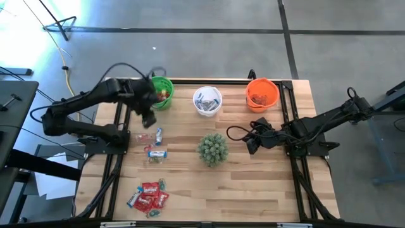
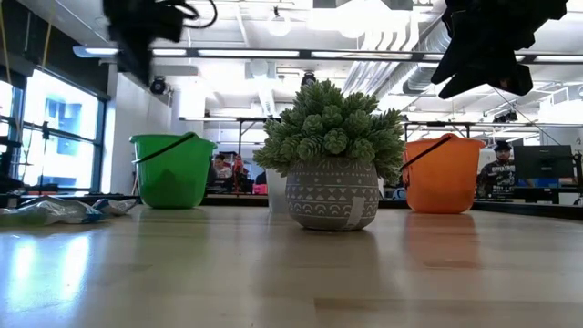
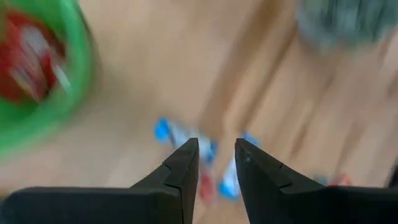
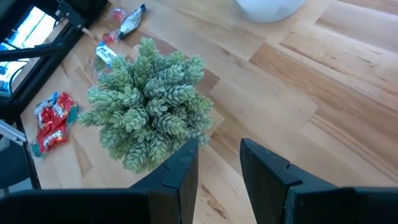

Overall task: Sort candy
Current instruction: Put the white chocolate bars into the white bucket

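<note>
High view shows the sort partly done: red wrapped candy (image 1: 164,94) lies in the green plastic cup (image 1: 162,84) at the wooden table's (image 1: 253,183) far edge, with wrappers in the white cup (image 1: 207,101) and orange cup (image 1: 262,94) too. Left over are a red pile (image 1: 148,196) near the front-left corner and blue-and-white sweets (image 1: 156,145) by the left edge. The left gripper (image 1: 148,118) hovers released and empty beside the green cup; the right gripper (image 1: 253,142) waits parted near the spiky green potted plant (image 1: 212,148), which crowds the table's middle.
</note>
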